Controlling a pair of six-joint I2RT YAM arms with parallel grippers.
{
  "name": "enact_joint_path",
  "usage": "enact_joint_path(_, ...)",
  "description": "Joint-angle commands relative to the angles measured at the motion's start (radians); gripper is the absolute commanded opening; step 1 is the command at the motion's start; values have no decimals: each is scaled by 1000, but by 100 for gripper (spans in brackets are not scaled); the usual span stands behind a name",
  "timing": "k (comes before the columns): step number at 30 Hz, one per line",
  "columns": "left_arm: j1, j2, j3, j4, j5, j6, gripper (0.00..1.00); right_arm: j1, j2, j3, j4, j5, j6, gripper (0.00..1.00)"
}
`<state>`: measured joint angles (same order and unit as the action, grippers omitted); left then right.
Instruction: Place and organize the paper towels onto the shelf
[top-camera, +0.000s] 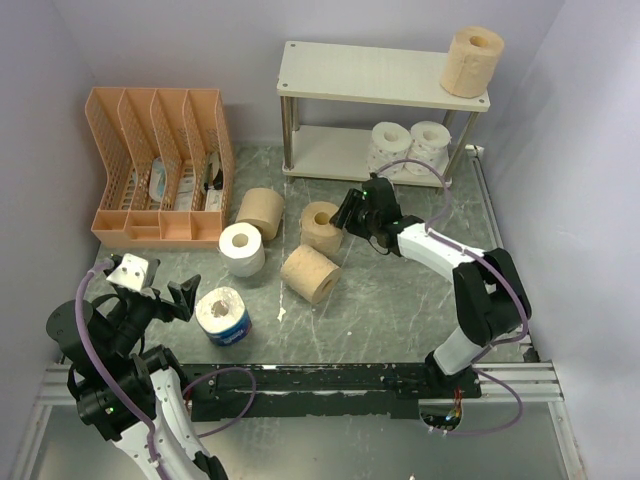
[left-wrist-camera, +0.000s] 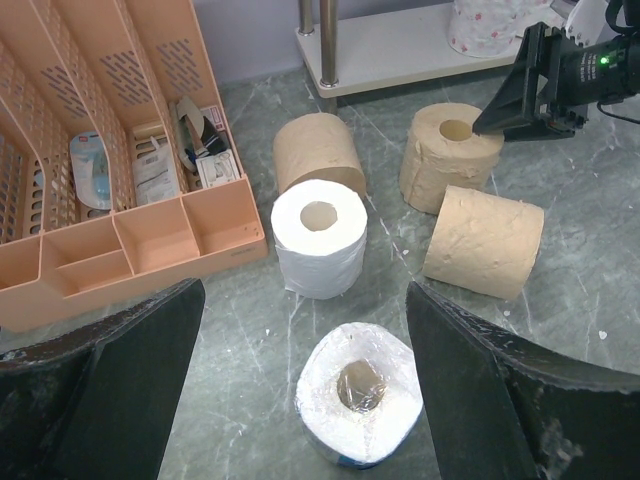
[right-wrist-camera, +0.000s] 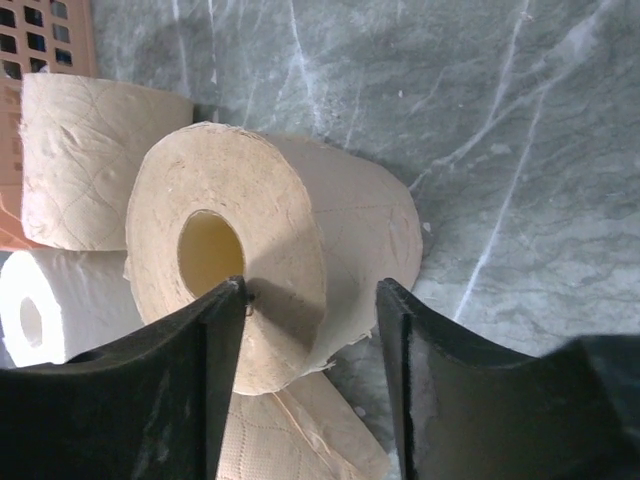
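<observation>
Right gripper (top-camera: 345, 215): open, empty, straddling wall of upright tan roll (top-camera: 321, 228) on bench (top-camera: 400, 300), apparently for core pinch. Left gripper (top-camera: 160, 285): wide open, empty, over blue roll (top-camera: 222, 315). Shelf (top-camera: 350, 75): three rolls; five on bench.

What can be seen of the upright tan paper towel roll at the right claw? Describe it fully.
The tan roll is a short cylinder of soft, crinkled brown paper with a hollow core, its outer wrap uneven. It stands upright on the green marbled table, core opening up, in front of the shelf. The open right claw straddles one side of its wall, one finger by the core; contact is unclear. A second tan roll, lying on its side, seems to touch its base.
</observation>
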<state>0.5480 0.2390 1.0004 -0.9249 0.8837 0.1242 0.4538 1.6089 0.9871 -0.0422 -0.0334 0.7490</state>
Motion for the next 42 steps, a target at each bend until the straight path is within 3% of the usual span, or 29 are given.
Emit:
enact_joint_path(1, -3, -13, -4, 10, 21, 12, 94, 4, 41, 7, 39, -16, 12, 48)
enact_joint_path(4, -3, -13, -3, 11, 20, 12, 94, 5, 58, 1, 52, -34, 13, 30)
enact_joint_path(7, -3, -15, -4, 12, 20, 12, 94, 6, 63, -2, 60, -60, 11, 2)
enact_joint_path(8, -3, -15, -3, 12, 20, 11, 94, 7, 56, -3, 63, -68, 14, 0)
enact_joint_path(18, -2, -14, -3, 10, 21, 12, 94, 3, -155, -76, 132, -149, 110, 0)
enact_joint_path(27, -2, -19, -2, 9, 23, 15, 94, -35, -265, 128, -38, -107, 98, 0)
enact_joint_path(34, -3, -25, -2, 9, 24, 16, 94, -120, -220, 443, -233, -65, 62, 0)
enact_joint_path(42, -3, -27, -2, 8, 31, 18, 94, -303, -15, 987, -416, -154, 80, 0)
